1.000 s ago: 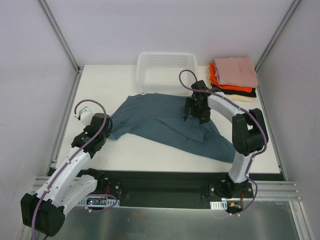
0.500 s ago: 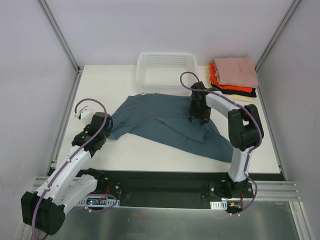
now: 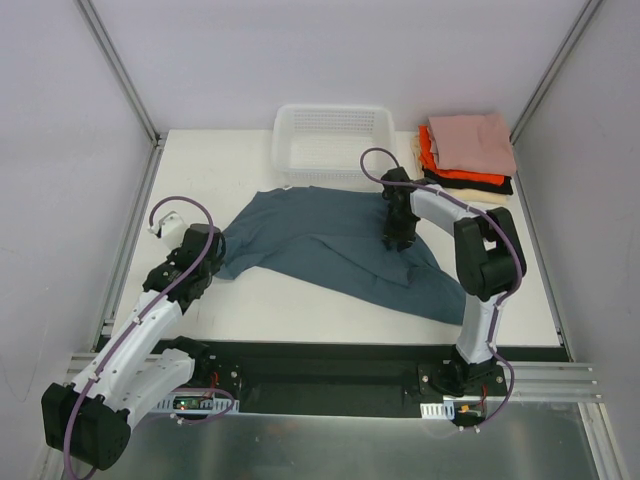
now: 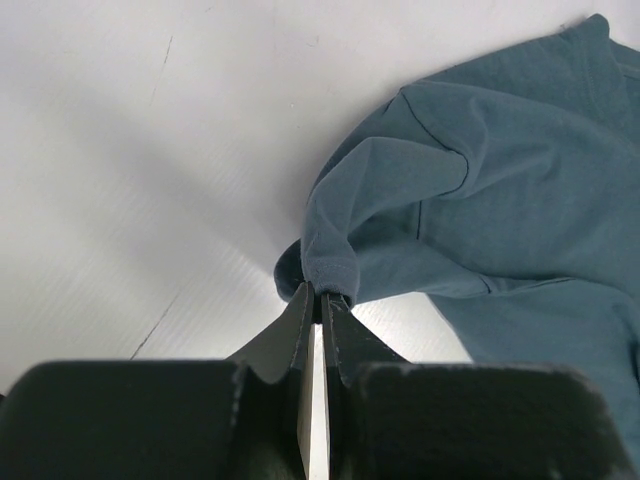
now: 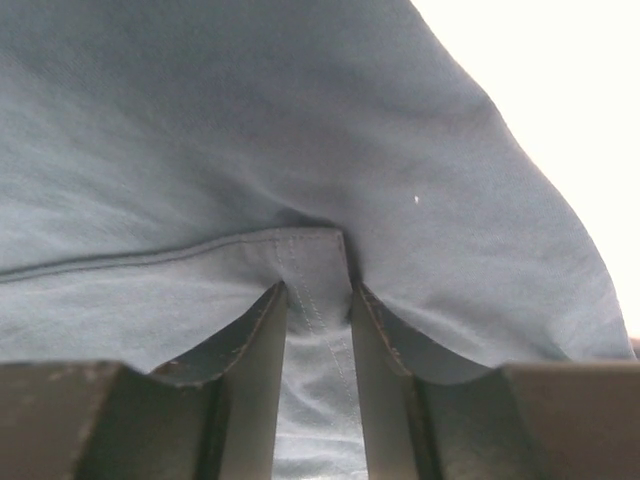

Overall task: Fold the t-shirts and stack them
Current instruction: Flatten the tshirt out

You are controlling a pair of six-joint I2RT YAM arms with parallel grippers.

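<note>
Finishes: blue-grey t-shirt (image 3: 330, 245) is soft matt knit cloth with a stitched hem, and the folded stack (image 3: 472, 140) has the same dull cloth look. Table (image 3: 250, 300) is smooth matt white board with faint scratches; basket (image 3: 331, 108) is white plastic mesh; frame post (image 3: 120, 70) and front plate (image 3: 330, 440) are brushed metal. Left arm (image 3: 140, 340) and right arm (image 3: 487, 260) have semi-gloss white plastic shells with black joints; left gripper (image 4: 318, 298) and right gripper (image 5: 312, 290) are matt black, finger edges worn on the right.

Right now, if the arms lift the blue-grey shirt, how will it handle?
Likely floppy: the blue-grey shirt lies creased and folded over, so it should sag between lift points. Probably light: the left gripper holds a bunched edge with a fingertip pinch. Pushed, it'd probably bunch, not slide; a hem fold stands between the fingers of the right gripper.
</note>
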